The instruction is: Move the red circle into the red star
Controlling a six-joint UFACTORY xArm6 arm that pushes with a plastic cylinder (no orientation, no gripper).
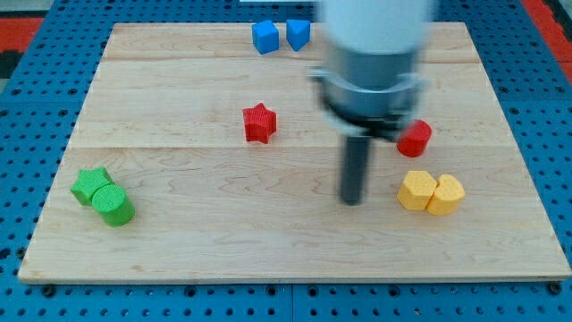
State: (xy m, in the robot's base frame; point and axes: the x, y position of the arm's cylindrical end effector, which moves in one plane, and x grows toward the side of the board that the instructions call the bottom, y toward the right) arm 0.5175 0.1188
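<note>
The red circle (416, 139) lies at the view's right of the wooden board, partly hidden by the arm's body. The red star (259, 123) lies near the board's middle, well to the circle's left. My tip (351, 200) rests on the board below and to the left of the red circle, apart from it, and to the lower right of the red star. The tip touches no block.
Two yellow blocks (430, 192) sit side by side just right of my tip. Two blue blocks (280, 36) sit at the board's top edge. A green star (89, 185) and a green cylinder (113, 205) sit together at the lower left.
</note>
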